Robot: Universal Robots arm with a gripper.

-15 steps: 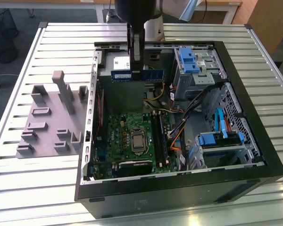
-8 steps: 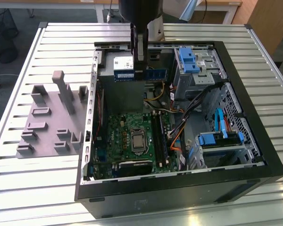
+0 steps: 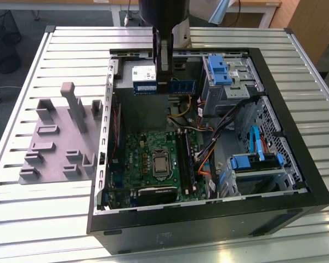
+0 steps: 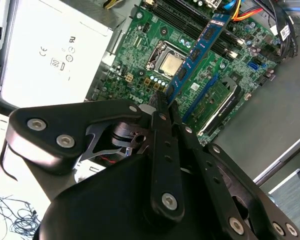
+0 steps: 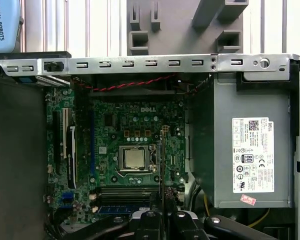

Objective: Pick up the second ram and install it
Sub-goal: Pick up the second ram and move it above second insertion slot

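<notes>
White printed label on the grey power supply, at the far end of the computer case: barcode and certification marks. White lettering on the green motherboard. White capitals on a blue cap.

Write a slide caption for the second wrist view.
The hand grips the ram by its middle, with the motherboard behind it.
</notes>
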